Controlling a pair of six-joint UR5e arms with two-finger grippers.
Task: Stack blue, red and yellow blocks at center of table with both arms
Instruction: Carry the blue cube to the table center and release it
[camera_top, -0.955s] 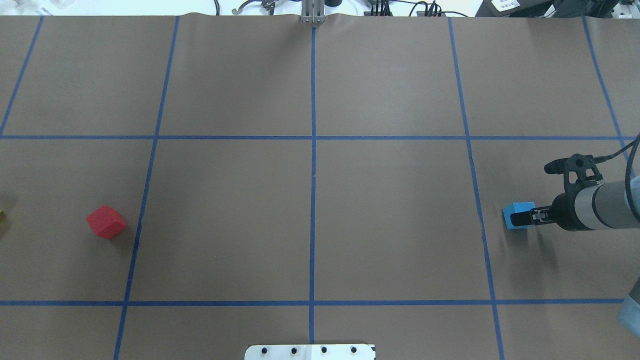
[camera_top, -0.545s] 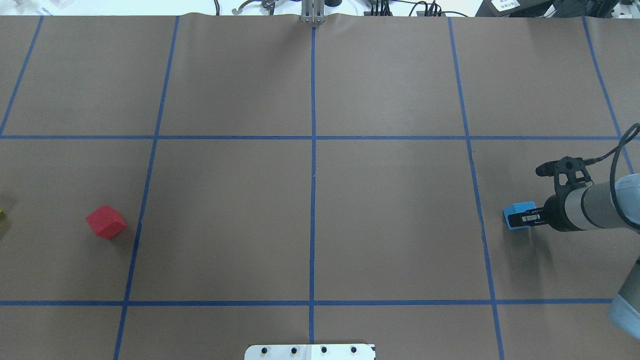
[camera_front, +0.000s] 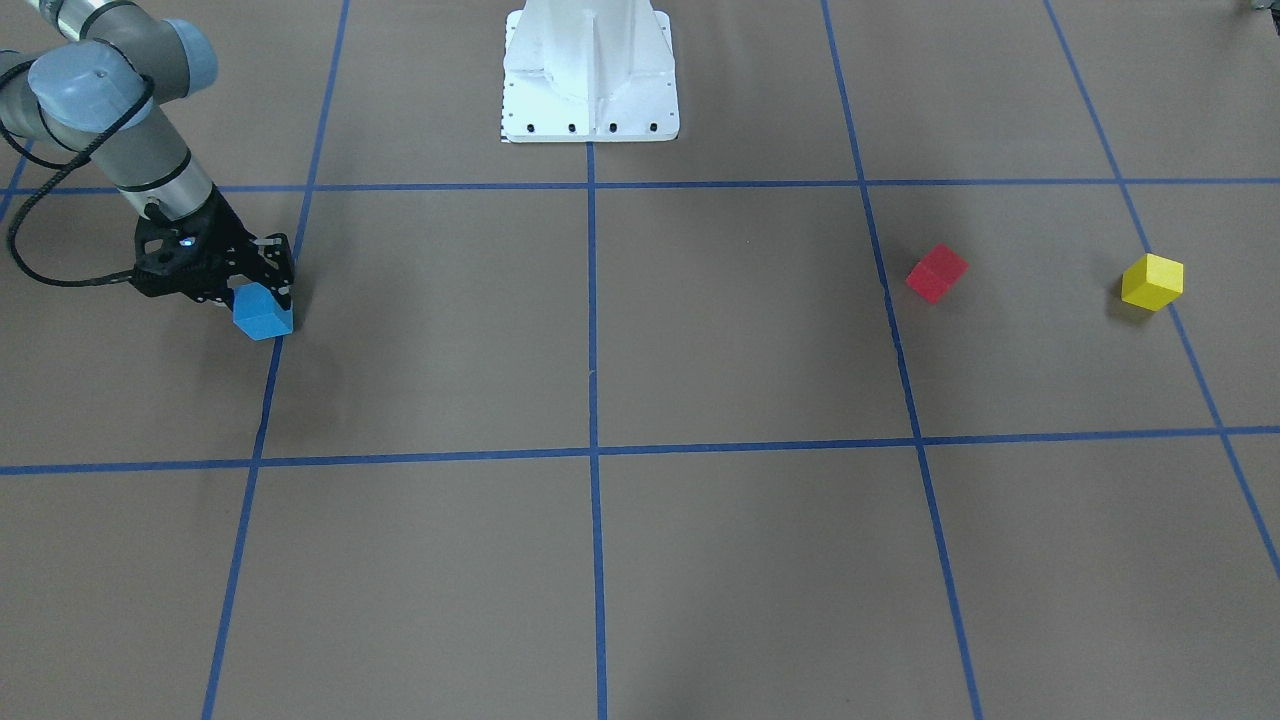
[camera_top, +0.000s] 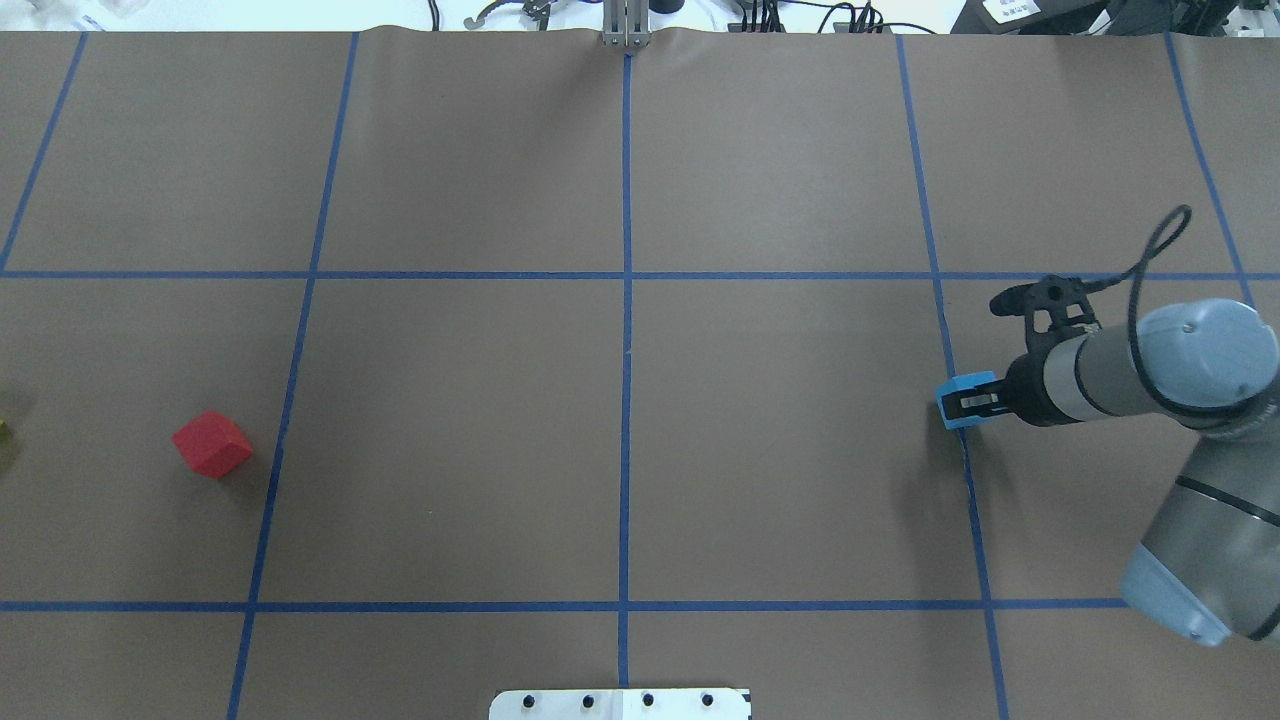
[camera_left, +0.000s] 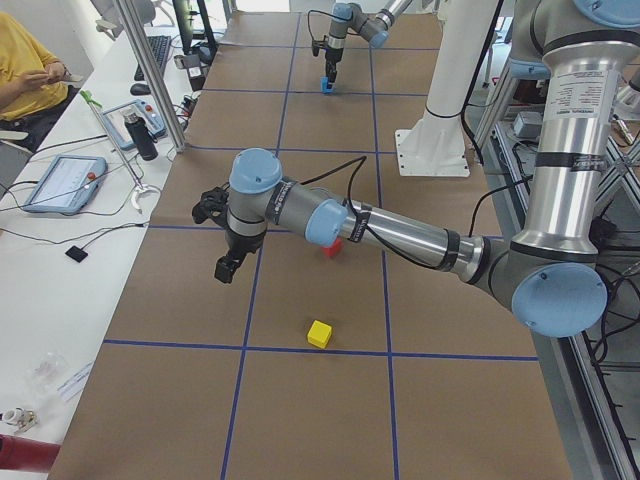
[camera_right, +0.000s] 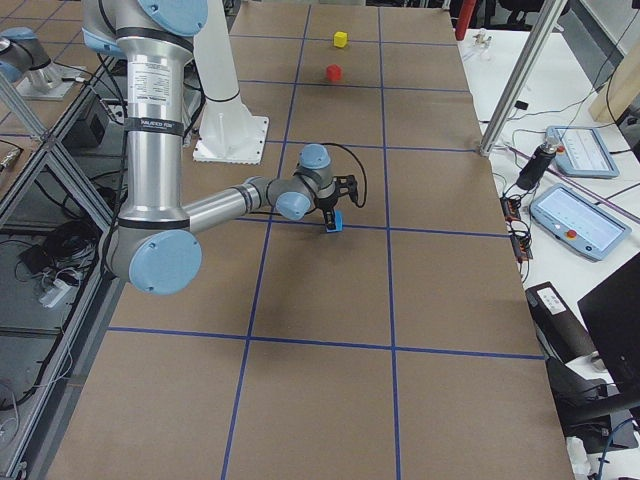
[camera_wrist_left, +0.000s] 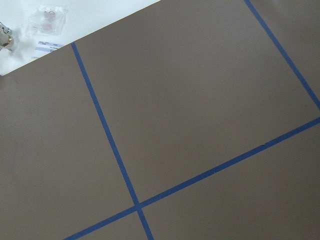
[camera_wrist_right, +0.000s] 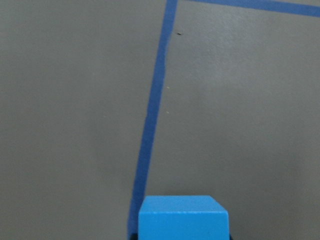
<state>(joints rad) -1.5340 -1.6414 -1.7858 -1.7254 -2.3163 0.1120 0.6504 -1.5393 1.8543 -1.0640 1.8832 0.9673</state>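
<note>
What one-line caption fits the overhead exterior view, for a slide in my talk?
Overhead view: the right gripper holds the blue block at the right; the red block lies far left.

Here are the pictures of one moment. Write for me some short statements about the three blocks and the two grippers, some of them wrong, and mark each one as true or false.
1. The right gripper is shut on the blue block. True.
2. The red block lies on top of the yellow block. False: they lie apart on the table.
3. The blue block is at the table's centre. False: it is far to the robot's right, by a blue tape line.
4. The left gripper grips the red block. False: it hangs apart from it.
5. No block is stacked yet. True.
</note>
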